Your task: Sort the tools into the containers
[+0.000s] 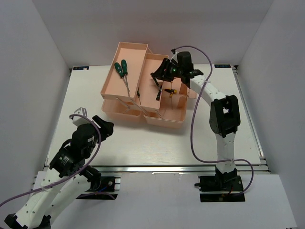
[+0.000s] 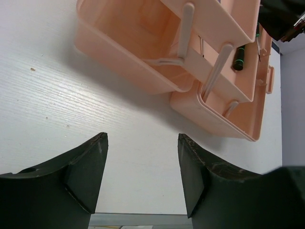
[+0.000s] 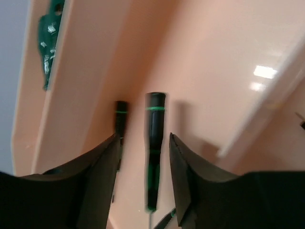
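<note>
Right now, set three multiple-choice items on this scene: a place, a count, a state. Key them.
1. The right gripper hangs over: A the right-hand raised tray of the translucent salmon-pink plastic toolbox; B bare tabletop; C its own base.
2. Dark green-handled screwdrivers lying in the left-hand raised tray: A one; B two; C five.
3. The left gripper is: A open and empty; B shut on a screwdriver; C shut on the toolbox handle.
Key: 1 A, the top view shows it above that tray; 2 B, two handles lie side by side; 3 A, its wrist view shows jaws apart, nothing between.
</note>
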`<state>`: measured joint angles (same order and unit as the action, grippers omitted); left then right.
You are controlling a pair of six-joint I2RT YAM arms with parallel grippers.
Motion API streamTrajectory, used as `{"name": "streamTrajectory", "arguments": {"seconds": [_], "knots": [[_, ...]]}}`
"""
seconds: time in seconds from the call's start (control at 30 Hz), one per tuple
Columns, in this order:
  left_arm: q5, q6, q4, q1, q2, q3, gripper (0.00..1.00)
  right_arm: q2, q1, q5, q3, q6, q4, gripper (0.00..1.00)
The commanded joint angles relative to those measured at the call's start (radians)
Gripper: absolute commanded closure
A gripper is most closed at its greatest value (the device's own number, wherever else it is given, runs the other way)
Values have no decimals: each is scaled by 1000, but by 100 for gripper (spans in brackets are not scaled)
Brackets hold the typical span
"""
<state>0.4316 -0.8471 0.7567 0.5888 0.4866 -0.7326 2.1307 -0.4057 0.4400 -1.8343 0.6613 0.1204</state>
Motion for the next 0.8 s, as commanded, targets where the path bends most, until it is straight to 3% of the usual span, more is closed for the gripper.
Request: {"name": "streamTrajectory", "arguments": {"seconds": [0.0, 0.07, 0.2, 0.27, 0.33, 0.37, 0.4, 0.43, 0.47, 0.53, 0.57, 0.6, 0.63, 0.67, 0.7, 0.77], "knots": [[15, -13, 20, -3, -8, -11, 30, -34, -25, 9, -59, 9, -41, 47], [16, -10, 20, -3, -5, -16, 30, -46, -25, 16, -62, -11, -48, 38], [29, -9, 21, -3, -5, -21, 31, -103, -24, 103, -62, -193, -86, 39], [33, -7, 23, -3, -11, -21, 34, -156, -19, 179, -36, -351, -120, 48], [44, -10, 27, -3, -16, -25, 39, -213, -15, 404, 33, -563, -183, 63], [50, -12, 39, -3, -22, -27, 53, -233, -15, 498, 58, -651, -182, 89], [62, -12, 46, -3, -28, -34, 62, -251, -18, 660, 104, -767, -157, 96], [68, -17, 52, -3, -32, -39, 73, -293, -27, 704, 118, -878, -25, 99], [76, -20, 68, -3, -43, -44, 91, -317, -60, 736, 125, -1200, 99, 100], [90, -24, 81, -3, -52, -54, 98, -382, -119, 680, 145, -1589, 483, 100], [93, -26, 92, -3, -59, -54, 98, -403, -157, 625, 168, -1729, 546, 84], [93, -27, 95, -3, -66, -54, 93, -420, -227, 530, 193, -1879, 586, 77], [96, -33, 99, -3, -68, -48, 88, -451, -260, 498, 242, -1910, 607, 73], [96, -38, 105, -3, -72, -47, 82, -465, -318, 468, 266, -1919, 604, 61], [95, -43, 108, -3, -72, -44, 67, -477, -350, 416, 291, -1902, 585, 56], [96, -58, 115, -3, -74, -39, 55, -515, -451, 334, 375, -1820, 436, 46]]}}
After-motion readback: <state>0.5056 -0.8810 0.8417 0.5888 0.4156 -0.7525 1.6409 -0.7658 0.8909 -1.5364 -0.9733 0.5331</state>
